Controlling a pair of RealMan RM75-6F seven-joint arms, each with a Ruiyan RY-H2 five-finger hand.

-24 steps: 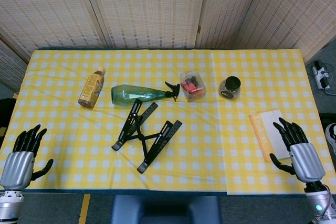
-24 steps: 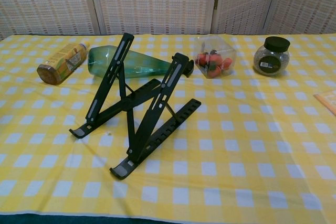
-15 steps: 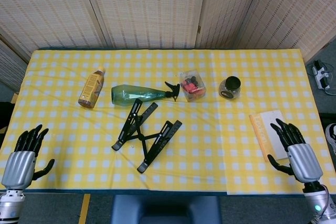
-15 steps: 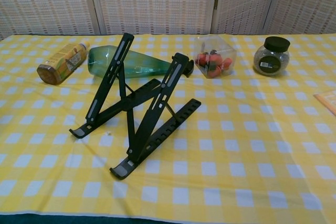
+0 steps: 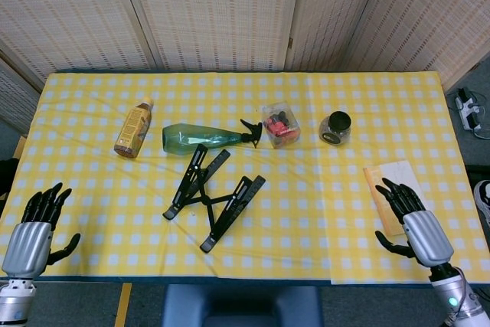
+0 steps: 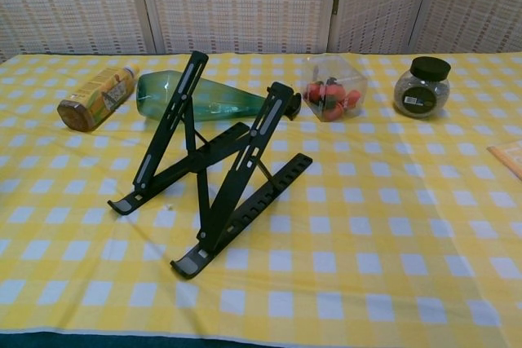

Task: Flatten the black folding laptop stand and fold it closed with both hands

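Left hand [image 5: 31, 227]: silver back, black fingers [image 5: 44, 198] spread apart, holding nothing; at the near left corner of the counter [image 5: 92, 189], well apart from the stand.

Right hand [image 5: 417, 223]: same make, fingers [image 5: 394, 193] spread, holding nothing; near right edge, its fingertips over a booklet [image 5: 387, 178] with an orange spine.

Neither hand shows in the chest view.

Black folding laptop stand [image 6: 208, 173]: near centre of the counter, erected, untouched. Two slim rigid rails raised at a slant, braced by crossed struts onto notched base bars; small upturned lips at the near ends. Matte finish, looks like plastic or coated metal.

Step, as judged: approach, not yet begun on the stand. The next move calls for both hands to reach the centre, one to steady a base bar while the other frees the struts from the notches and lowers the rails flat, then the two halves pressed together.

Counter cloth: yellow-and-white check, soft, slightly creased.

Behind the stand, left to right:
- amber drink bottle [image 6: 95, 97], lying down;
- green translucent spray bottle [image 6: 204, 97], lying down, just behind the rails;
- clear faceted container [image 6: 330, 89] with red contents;
- round glass jar [image 6: 422, 85], black lid.
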